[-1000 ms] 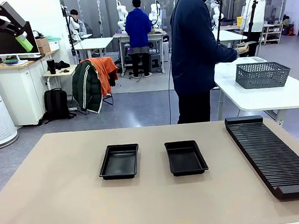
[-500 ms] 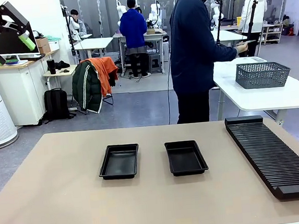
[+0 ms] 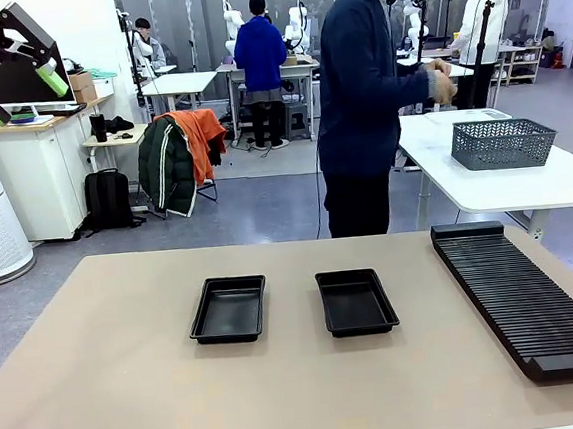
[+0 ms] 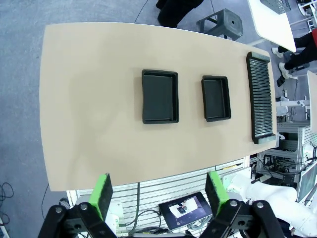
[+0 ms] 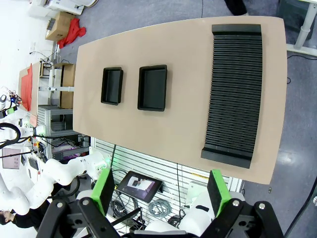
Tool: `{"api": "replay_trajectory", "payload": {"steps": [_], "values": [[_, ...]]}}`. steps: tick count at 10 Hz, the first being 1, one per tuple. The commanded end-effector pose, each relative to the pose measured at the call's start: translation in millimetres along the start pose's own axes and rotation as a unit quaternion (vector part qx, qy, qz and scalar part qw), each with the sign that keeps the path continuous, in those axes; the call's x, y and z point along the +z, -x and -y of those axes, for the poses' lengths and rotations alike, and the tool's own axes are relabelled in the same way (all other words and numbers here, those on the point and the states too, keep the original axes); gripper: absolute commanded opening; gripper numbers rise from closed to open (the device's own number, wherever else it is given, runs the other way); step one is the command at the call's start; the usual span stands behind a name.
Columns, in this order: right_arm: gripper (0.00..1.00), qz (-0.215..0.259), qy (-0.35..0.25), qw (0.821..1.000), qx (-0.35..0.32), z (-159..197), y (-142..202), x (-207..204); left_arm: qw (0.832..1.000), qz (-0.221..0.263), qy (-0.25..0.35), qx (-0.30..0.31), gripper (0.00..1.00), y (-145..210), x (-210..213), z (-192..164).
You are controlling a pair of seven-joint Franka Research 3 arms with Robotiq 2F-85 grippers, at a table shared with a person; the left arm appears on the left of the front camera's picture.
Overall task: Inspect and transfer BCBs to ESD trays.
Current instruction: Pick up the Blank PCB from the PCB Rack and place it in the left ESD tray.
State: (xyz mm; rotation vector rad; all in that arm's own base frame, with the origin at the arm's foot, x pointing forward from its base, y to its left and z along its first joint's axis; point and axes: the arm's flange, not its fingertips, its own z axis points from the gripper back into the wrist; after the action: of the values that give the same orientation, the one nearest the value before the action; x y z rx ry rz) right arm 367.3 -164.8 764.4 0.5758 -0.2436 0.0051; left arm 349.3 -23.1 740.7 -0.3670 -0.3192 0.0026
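Two empty black ESD trays sit side by side mid-table: the left tray and the right tray. From high above, the left wrist view shows both trays, and so does the right wrist view. My left gripper hangs open at the top left, well above the table. Its jaws stand wide with nothing between them. My right gripper is open and empty too, high over the table. The BCBs are out of view.
A long black slotted rack lies along the table's right side. A person stands at the far edge, hands together, turned toward a white side table with a grey mesh basket.
The person has drawn the outstretched arm back and brought both hands together, shifting slightly left. My left gripper has barely moved. The trays and rack stay put.
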Motion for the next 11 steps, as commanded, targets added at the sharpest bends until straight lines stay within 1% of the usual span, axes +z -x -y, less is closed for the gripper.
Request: {"api": "replay_trajectory", "payload": {"steps": [1,11], "values": [[1.0,0.0,-0.001,1.0,0.001,-1.6,2.7,-0.3,1.0,0.001,-0.007,-0.001,1.0,1.0,1.2,-1.0],[1.0,0.0,-0.001,1.0,0.001,-1.6,2.7,-0.3,1.0,0.001,-0.007,-0.001,1.0,1.0,1.2,-1.0]]}}
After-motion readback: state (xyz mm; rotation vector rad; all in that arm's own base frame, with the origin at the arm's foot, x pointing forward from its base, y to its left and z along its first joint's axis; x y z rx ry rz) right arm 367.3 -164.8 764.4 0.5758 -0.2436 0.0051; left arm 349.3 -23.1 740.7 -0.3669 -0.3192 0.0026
